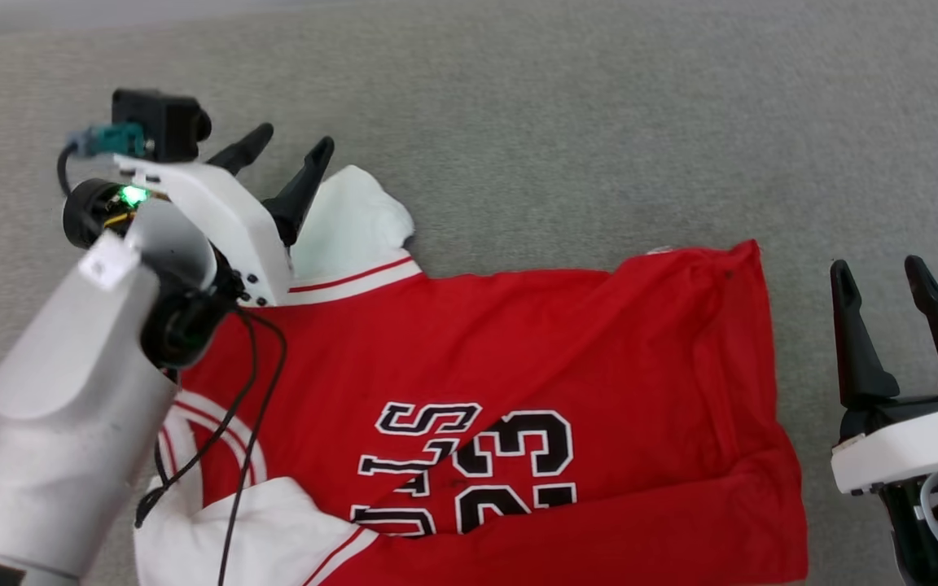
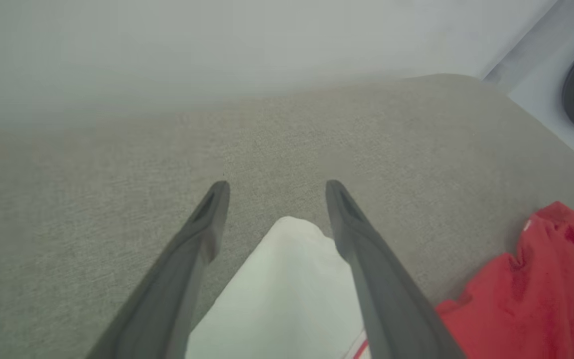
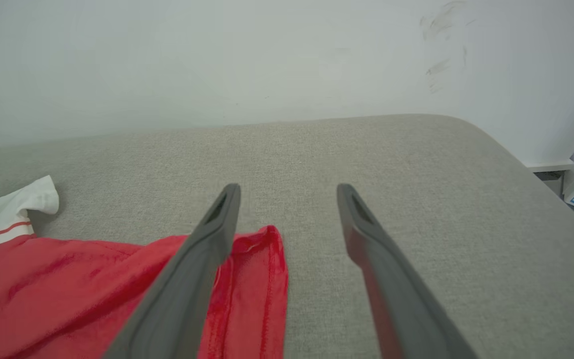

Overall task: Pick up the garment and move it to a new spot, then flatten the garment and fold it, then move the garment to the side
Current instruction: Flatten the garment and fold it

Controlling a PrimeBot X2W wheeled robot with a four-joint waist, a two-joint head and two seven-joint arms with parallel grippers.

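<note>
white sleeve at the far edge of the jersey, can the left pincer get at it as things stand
Probably yes. The left pincer stands open over the white sleeve, which shows between its two fingers in the left wrist view, with nothing lying over it.

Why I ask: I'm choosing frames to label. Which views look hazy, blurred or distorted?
Head view: evenly lit and sharp, lettering on the garment readable. Left wrist view: milky haze, left gripper soft, white sleeve washed out. Right wrist view: clearer; the wide-angle lens bows the far edge of the grey cushion.
</note>
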